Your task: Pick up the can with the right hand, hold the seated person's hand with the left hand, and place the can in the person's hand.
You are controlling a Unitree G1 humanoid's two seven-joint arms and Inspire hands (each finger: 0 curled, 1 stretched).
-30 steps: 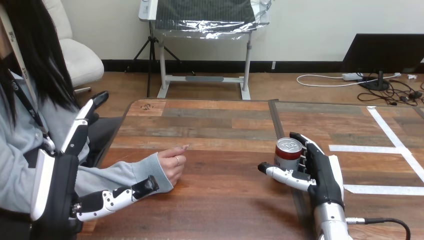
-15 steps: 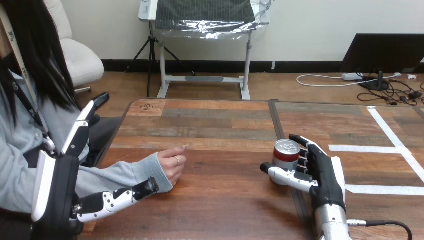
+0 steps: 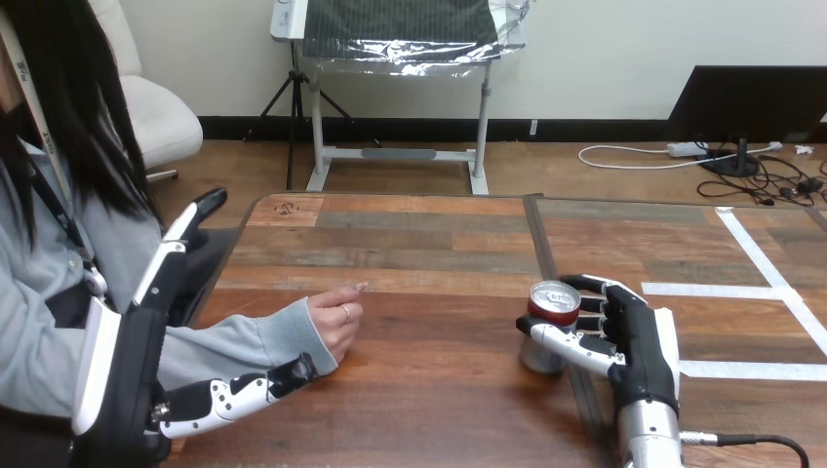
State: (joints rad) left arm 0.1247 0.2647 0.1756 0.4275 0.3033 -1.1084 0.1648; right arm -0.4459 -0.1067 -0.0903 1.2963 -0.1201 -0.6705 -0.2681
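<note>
**Item 1, can** (image 3: 552, 322): red side, silver top and base. The print is too small to read. It sits right of the middle of the surface (image 3: 419, 244), tilted, inside my right hand. I cannot tell whether its base touches the wood.

**Item 2, right hand** (image 3: 644, 341): my fingers (image 3: 597, 287) curl round the can's far side and my thumb lies across its near side, so the hand is clamped on the can.

**Item 3, left hand** (image 3: 122, 370): at the surface's left edge. The fingers are straight and close together, pointing away from me on the far side of the person's forearm. The thumb stretches along the near side of the grey sleeve (image 3: 234, 341), with its tip at the cuff. The hand is spread wide and not closed on the arm.

**Item 4, person's hand** (image 3: 336, 317): resting on the surface, loosely curled, well apart from the can.

**Item 5, white tape strips** (image 3: 770, 283): stuck on the surface, right of my right hand.
</note>
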